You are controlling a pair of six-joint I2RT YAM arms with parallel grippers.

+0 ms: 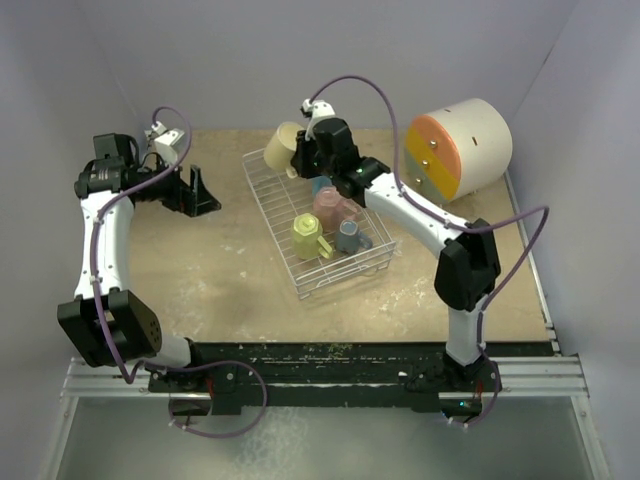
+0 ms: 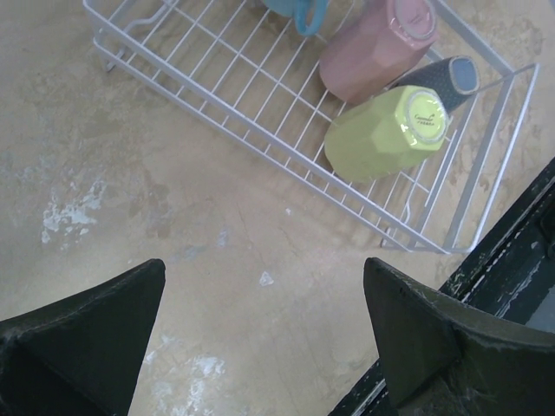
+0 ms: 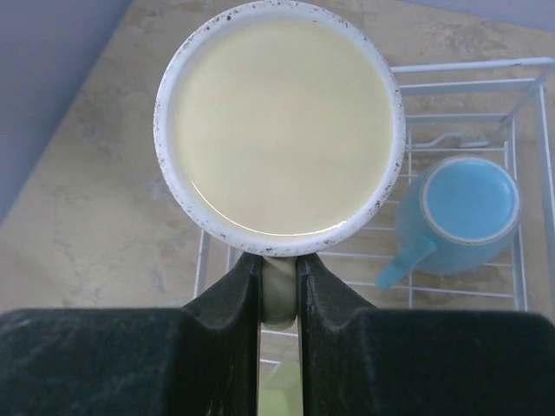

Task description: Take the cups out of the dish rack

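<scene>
Cream-yellow mug (image 1: 284,147) hangs above the dish rack's (image 1: 283,240) far corner; the other cups (image 1: 325,215) lie inside. Left wrist: left gripper (image 2: 264,270) is spread wide over bare table (image 2: 130,173). Right wrist: right gripper (image 3: 277,269) pinches only the handle (image 3: 278,290), so the mug could swivel or slip free.

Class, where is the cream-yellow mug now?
Top view: the right gripper holds the cream-yellow mug by its handle over the dish rack, far left corner.
</scene>
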